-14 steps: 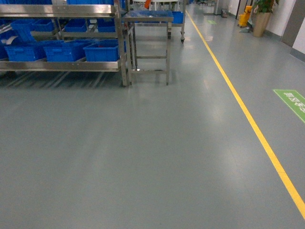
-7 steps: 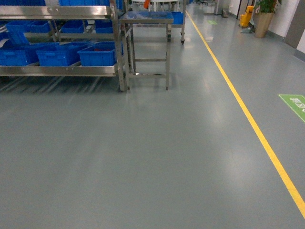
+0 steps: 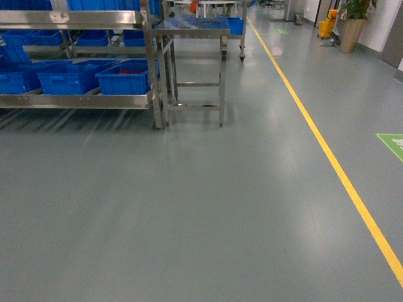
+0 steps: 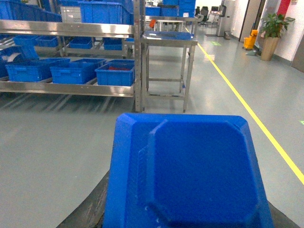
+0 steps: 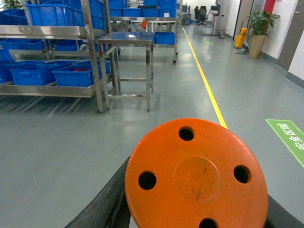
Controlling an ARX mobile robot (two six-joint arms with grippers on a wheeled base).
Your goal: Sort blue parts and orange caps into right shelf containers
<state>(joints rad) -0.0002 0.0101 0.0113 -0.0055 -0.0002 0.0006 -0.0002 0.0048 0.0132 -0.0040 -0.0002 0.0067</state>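
A blue part (image 4: 190, 171) with bevelled corners fills the lower half of the left wrist view, and dark fingers (image 4: 90, 209) of my left gripper are shut on it. An orange cap (image 5: 197, 175), round with several holes, is gripped between the black fingers (image 5: 107, 204) of my right gripper. The right shelf containers, bright blue crates (image 3: 123, 78), sit in a row on the low level of a steel shelf (image 3: 75, 100) at the head view's upper left. One such crate (image 4: 115, 74) holds something red. Neither gripper shows in the head view.
A steel table (image 3: 192, 26) stands just right of the shelf. Grey floor stretches between me and them. A yellow line (image 3: 327, 151) runs along the floor on the right, with a green marking (image 3: 393, 143) beyond it. A potted plant (image 3: 352, 25) stands far back right.
In the head view the shelf, table and green marking have slid lower and grown a little, as the base rolls closer to them.
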